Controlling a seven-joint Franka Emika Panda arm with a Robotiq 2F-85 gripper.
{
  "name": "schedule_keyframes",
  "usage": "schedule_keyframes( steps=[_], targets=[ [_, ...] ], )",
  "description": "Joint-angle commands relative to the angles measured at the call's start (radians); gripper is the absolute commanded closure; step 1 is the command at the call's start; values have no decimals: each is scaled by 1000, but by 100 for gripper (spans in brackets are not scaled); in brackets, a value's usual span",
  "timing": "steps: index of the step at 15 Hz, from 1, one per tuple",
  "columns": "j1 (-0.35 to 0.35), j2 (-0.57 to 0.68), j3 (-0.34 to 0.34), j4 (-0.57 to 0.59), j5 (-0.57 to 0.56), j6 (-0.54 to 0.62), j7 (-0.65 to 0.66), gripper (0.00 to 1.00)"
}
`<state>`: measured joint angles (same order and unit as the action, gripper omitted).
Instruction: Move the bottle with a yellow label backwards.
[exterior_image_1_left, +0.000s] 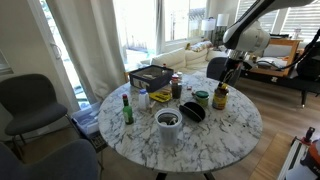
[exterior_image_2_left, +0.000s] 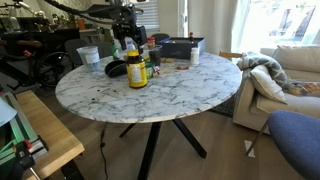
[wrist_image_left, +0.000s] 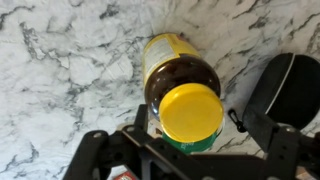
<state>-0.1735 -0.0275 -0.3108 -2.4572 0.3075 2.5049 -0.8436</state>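
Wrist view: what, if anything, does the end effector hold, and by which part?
The end effector straddles the bottle with a yellow label at its yellow cap, above the brown shoulder; it is open and holds nothing yet.

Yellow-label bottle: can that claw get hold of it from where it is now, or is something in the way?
Probably yes. In the wrist view the gripper hangs open right over the bottle, with a finger on either side of its cap. The black object sits close by but does not seem to block the fingers.
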Motion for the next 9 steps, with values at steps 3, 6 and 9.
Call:
schedule_keyframes(
  steps=[3, 6, 9],
  targets=[
    [-27, 44, 26, 17, -4, 28, 11, 19],
    [-31, 48, 33, 18, -13, 41, 10, 41],
    [-33, 38, 41, 16, -40, 66, 11, 59]
  ],
)
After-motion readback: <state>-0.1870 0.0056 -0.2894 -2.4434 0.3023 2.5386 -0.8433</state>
